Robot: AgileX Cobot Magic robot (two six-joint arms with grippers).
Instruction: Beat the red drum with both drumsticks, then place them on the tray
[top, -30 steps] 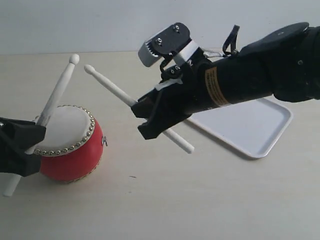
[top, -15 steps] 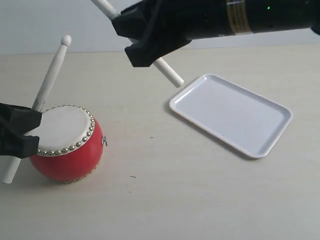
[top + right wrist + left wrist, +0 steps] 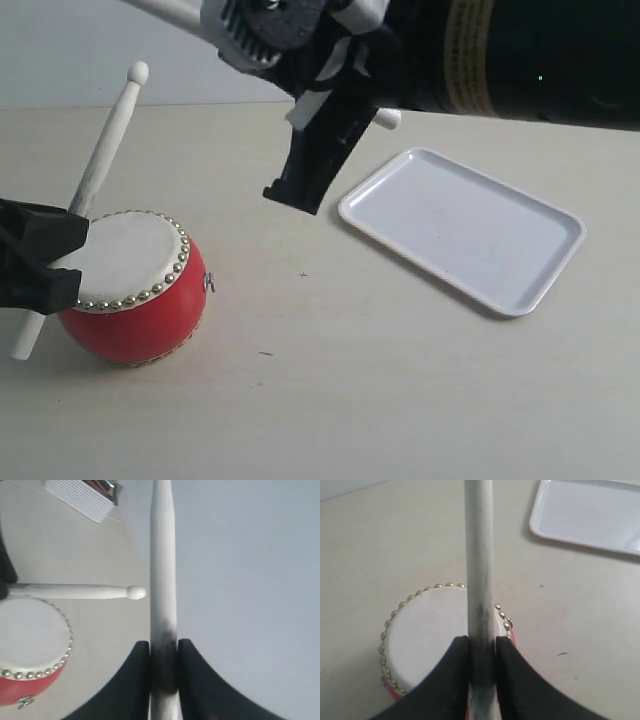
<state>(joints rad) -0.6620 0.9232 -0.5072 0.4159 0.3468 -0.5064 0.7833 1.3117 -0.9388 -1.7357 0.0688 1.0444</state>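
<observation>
The red drum (image 3: 135, 300) stands at the left of the table, its off-white skin (image 3: 427, 630) ringed with brass studs. My left gripper (image 3: 40, 268) is beside it, shut on a drumstick (image 3: 108, 150) that slants steeply up over the skin, tip high. In the left wrist view the jaws (image 3: 482, 647) pinch that drumstick (image 3: 479, 555). My right gripper (image 3: 305, 170) is raised high above the table, between drum and tray, shut on the second drumstick (image 3: 163, 555); its butt end (image 3: 385, 118) pokes out behind. The white tray (image 3: 465, 225) lies at the right with nothing on it.
The right arm's black bulk (image 3: 500, 55) fills the top right of the exterior view, above the tray's far edge. A white gridded object (image 3: 80, 497) lies far back on the table. Bare tabletop (image 3: 330, 380) spreads in front of drum and tray.
My right gripper has swung up from low beside the drum to high above the table, carrying its drumstick. The left drumstick has tilted a little more upright.
</observation>
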